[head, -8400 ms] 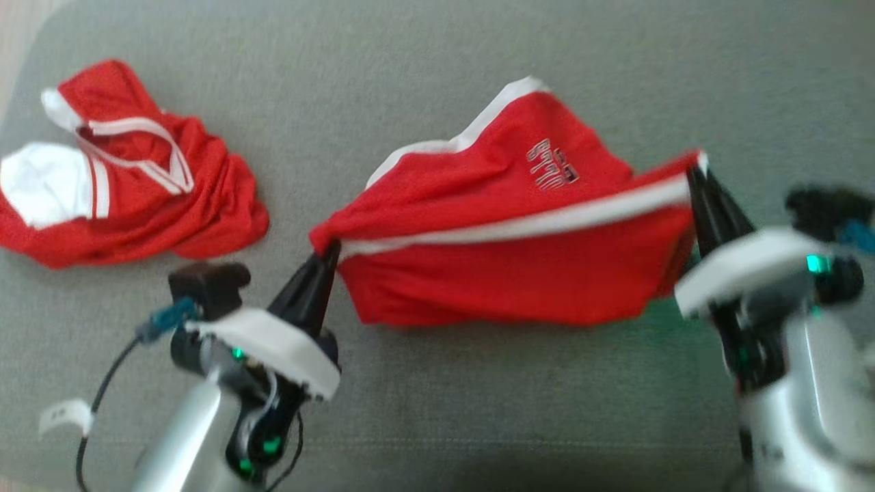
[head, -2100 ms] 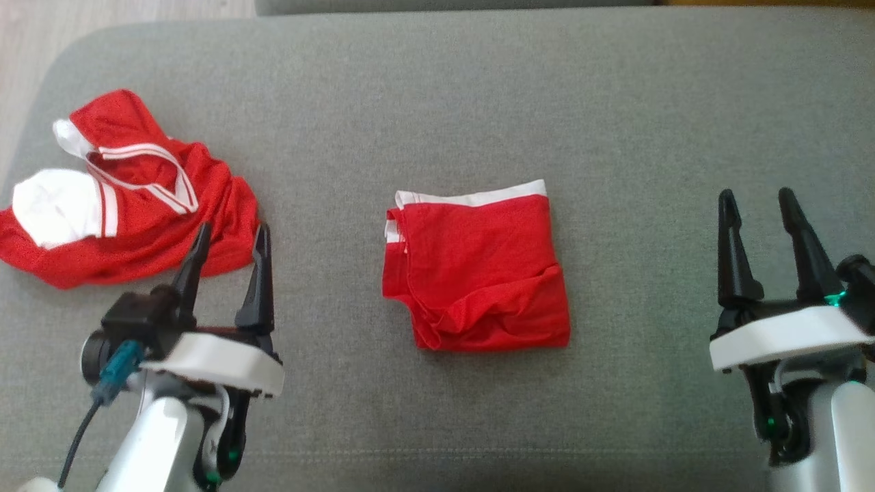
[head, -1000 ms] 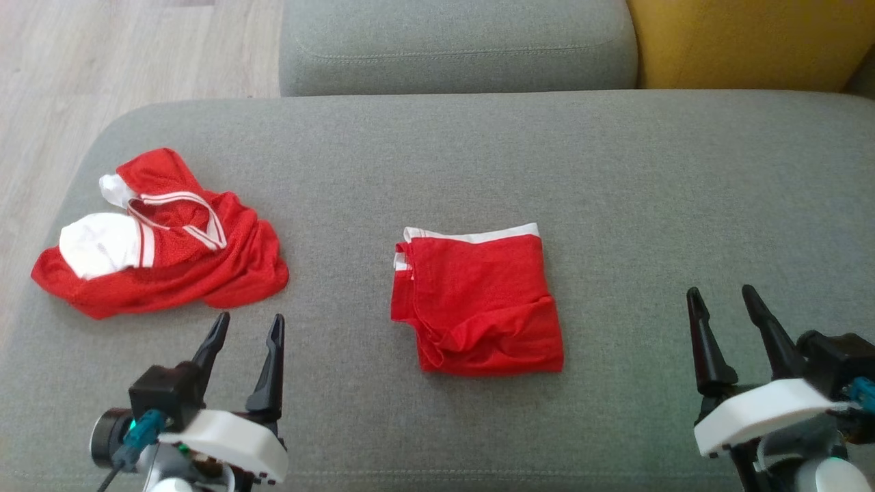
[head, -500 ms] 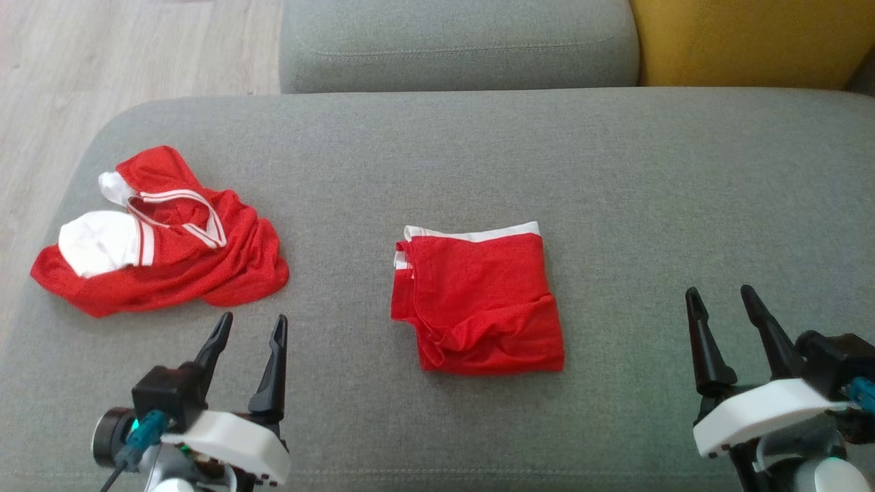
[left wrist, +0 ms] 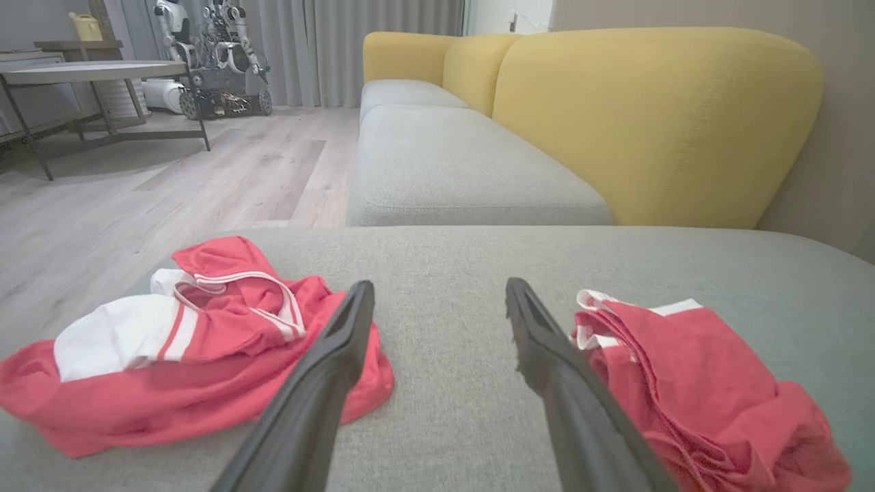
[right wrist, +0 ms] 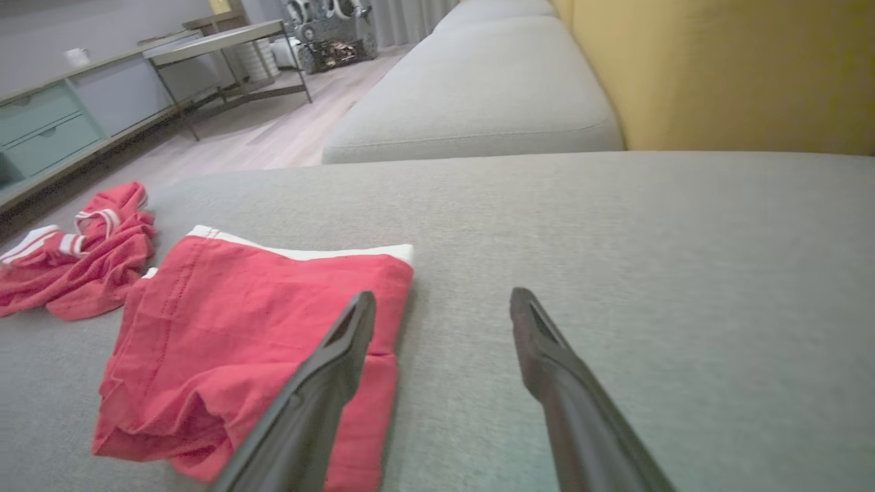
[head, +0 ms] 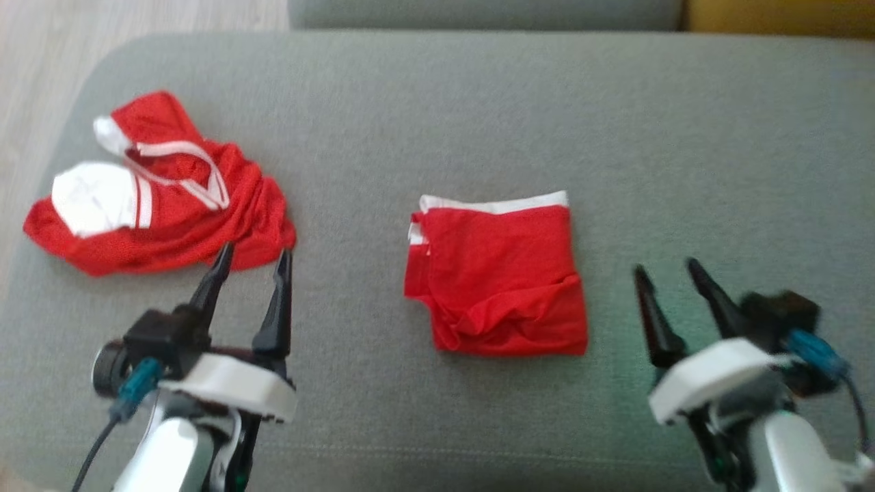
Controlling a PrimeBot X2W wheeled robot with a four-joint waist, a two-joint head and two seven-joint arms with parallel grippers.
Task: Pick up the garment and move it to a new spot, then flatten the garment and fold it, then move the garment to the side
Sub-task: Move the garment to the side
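Grippers first, nearest the camera. The left gripper [head: 254,251] sits to the near left of the folded garment [head: 502,273], jaws spread wide with nothing between them. The right gripper [head: 665,266] sits to its near right, jaws equally wide and also empty.

Eight seconds back both were pinching this garment, stretched in the air between them. Two seconds back it already lay folded and let go.

In the last half second the head camera has tipped down, so the whole picture has slid; that is no move of the cloth. Measured against the folded garment, though, the right gripper has come in. The strip of grey between its fingers and the garment's right edge is much narrower than before. From the right wrist, one finger now overlaps that edge, apparently above it; contact cannot be confirmed.

The left gripper has gone forward too, well left of the folded garment. Its tips show over the near hem of the crumpled garment [head: 164,205].

The folded garment is a flat rectangle with a white band along its far edge and some bunching at its near right corner. It lies midway across the seat cushion [head: 437,102], its shape unchanged over the last two seconds.

Beyond it lie a second cushion [left wrist: 451,164], then a yellow backrest [left wrist: 649,116].

Reading: pick, flatten and fold look done, and only the move to the side is left. The right gripper's approach looks like the start of that move. The bunched corner may spill open if the garment is lifted by one edge.
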